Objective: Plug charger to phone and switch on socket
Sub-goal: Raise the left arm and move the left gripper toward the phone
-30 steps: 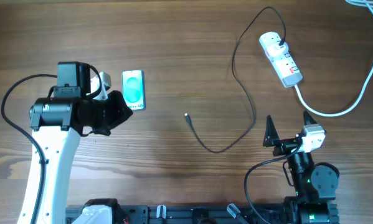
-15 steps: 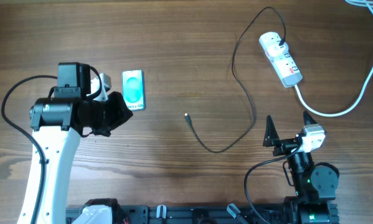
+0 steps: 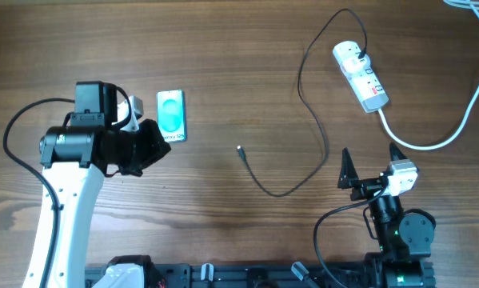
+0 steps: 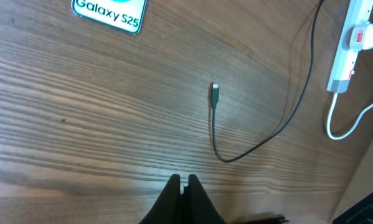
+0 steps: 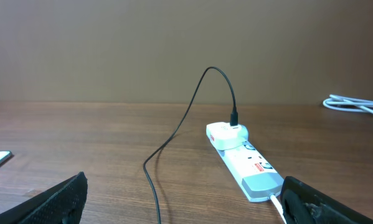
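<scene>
**Two hands, neither grasping anything**

The left hand is clenched on nothing, its jaws pressed together well above the counter. The phone lies face up just ahead of it, off to its left. The charger rests loose on the wood, and its plug tip lies straight ahead of that hand, apart from the phone. The right hand is spread wide and empty. The socket lies well ahead of it, with the charger's black plug in its far end.
</scene>
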